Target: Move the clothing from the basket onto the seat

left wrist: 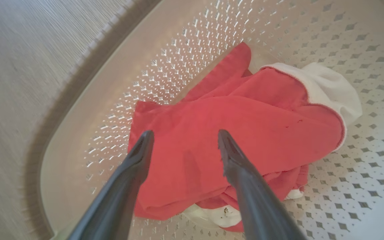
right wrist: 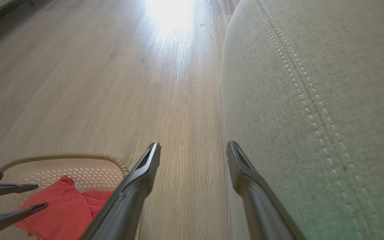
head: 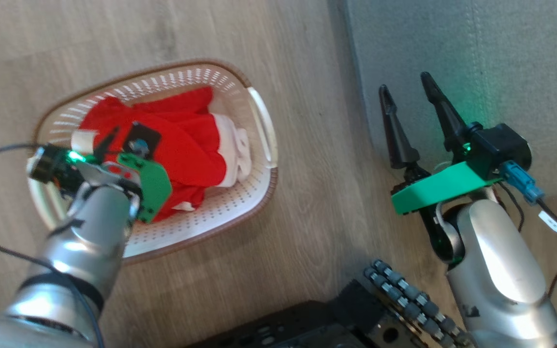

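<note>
- Left gripper [left wrist: 185,133]: 2 fingers spread, empty, poised over clothing [left wrist: 238,113]
- Basket [head: 240,205]: on floor [head: 317,217], holds the clothing
- Right gripper [head: 404,83]: fingers spread, empty, at seat [head: 491,48] edge

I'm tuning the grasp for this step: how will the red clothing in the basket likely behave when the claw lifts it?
Probably floppy: the clothing lies crumpled in folds, so it should drape and trail from one pinch. Likely light, being thin fabric. The open left claw over it may catch only a top layer, leaving some in the basket.
</note>
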Controlling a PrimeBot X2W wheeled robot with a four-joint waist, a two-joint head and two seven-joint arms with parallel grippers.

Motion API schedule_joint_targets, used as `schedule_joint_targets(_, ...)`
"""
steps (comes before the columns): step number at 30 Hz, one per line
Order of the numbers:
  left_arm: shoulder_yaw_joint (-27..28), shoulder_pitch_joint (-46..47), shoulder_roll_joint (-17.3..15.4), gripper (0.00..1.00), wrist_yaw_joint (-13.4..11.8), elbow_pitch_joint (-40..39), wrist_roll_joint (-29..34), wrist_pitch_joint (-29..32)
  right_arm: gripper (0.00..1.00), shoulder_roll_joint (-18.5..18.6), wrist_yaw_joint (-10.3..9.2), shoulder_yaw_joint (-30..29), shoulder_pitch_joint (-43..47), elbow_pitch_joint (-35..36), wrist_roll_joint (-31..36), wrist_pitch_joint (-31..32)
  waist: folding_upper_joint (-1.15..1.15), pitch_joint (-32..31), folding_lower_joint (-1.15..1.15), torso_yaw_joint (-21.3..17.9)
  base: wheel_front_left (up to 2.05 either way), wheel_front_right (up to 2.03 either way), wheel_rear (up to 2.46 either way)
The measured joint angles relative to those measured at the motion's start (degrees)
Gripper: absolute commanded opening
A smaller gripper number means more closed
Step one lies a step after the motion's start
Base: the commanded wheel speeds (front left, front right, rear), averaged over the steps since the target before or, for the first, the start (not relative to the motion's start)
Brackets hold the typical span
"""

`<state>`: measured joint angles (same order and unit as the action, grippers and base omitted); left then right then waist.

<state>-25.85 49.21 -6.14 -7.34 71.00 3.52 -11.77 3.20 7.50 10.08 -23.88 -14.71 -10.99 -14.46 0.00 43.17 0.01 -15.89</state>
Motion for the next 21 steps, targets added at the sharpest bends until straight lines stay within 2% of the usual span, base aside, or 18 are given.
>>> schedule_joint_targets(4,0.0,3.4,-1.9,1.0,-1.1,2.0,0.0,5.7,1.0,0.0,0.0,2.2,-0.3,0.9,-1.7,0.0,0.0,2.6,0.0,-2.1,0.0,0.0,0.0)
schedule_joint_targets(9,-0.8,7.7,-3.9,1.0,-1.1,2.8,0.8,14.0,1.0,-0.1,0.0,3.8,-1.1,1.6,-2.3,0.0,0.0,5.9,0.0,-3.7,0.0,0.0,0.0)
schedule_joint_targets(13,-2.4,9.9,-4.4,1.0,0.2,3.1,1.7,21.0,1.0,-0.1,0.0,5.2,-2.6,2.3,-2.7,0.0,0.0,7.9,0.0,-4.4,0.0,0.0,0.0)
schedule_joint_targets(21,-4.9,12.0,-4.4,1.0,3.3,3.5,2.9,28.9,1.0,-0.2,0.0,8.1,-3.8,2.6,-4.3,0.0,0.0,10.1,-0.01,-5.1,0.0,0.0,0.0)
